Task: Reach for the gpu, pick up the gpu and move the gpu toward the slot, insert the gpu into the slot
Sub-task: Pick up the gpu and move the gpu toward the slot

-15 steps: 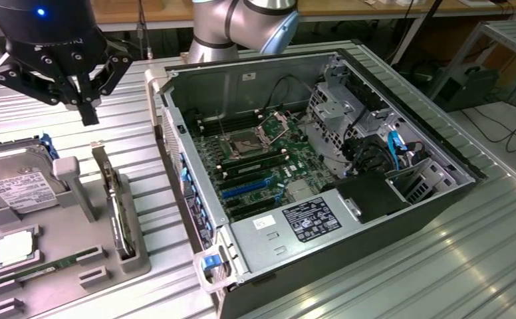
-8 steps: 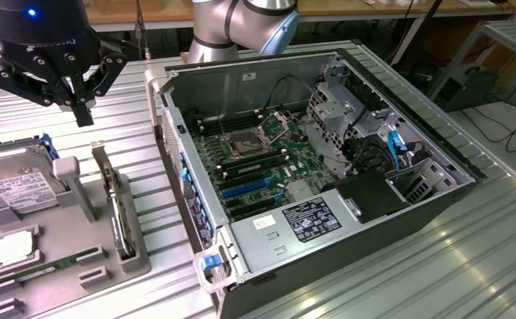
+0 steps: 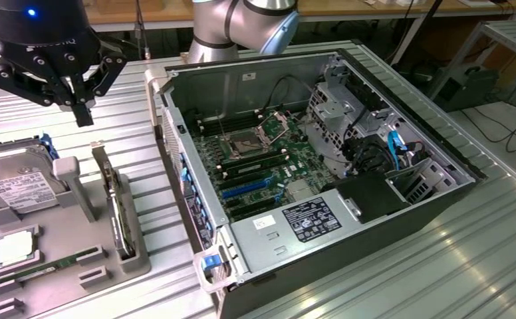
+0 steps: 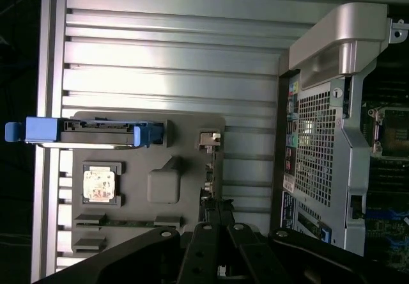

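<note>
The gpu [image 3: 114, 199] stands on edge in a groove of the grey holder [image 3: 80, 266], its silver bracket [image 3: 100, 154] at the far end. My gripper [image 3: 82, 116] hangs shut and empty in the air high above the card, not touching it. In the wrist view the gpu [image 4: 208, 181] shows as a thin dark edge just ahead of my gripper [image 4: 217, 226]. The blue slots [image 3: 245, 189] sit on the motherboard inside the open computer case [image 3: 364, 219], to the exterior view's right of the holder.
The holder also carries a silver hard drive [image 3: 14, 186] with blue rails, a processor chip [image 3: 14, 247] and a green memory stick [image 3: 36, 272]. The case wall [image 3: 183, 173] rises between holder and motherboard. A ribbed metal table [image 3: 435, 272] lies underneath.
</note>
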`<act>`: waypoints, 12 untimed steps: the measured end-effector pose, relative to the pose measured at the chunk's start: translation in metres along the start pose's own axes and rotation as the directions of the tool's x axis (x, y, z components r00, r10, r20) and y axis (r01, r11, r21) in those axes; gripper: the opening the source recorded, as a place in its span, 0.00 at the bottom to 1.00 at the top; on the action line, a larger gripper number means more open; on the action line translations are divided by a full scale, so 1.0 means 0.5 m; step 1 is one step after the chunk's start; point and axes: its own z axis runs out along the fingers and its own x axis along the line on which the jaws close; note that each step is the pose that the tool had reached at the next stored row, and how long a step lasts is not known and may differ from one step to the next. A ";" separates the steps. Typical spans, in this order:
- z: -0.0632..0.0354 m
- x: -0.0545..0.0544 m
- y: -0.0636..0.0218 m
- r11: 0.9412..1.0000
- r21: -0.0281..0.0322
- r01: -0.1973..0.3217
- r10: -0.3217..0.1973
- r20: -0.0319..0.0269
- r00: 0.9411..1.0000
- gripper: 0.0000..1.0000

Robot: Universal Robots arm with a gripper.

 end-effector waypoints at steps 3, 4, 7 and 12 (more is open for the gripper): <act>0.000 0.000 0.000 1.000 0.000 0.000 0.000 0.000 1.000 0.11; 0.000 0.000 0.000 1.000 0.000 0.000 0.000 0.000 1.000 0.11; 0.000 0.000 0.000 1.000 0.000 0.000 0.000 0.000 1.000 0.17; 0.000 0.000 0.000 1.000 0.000 0.000 0.000 0.000 1.000 0.42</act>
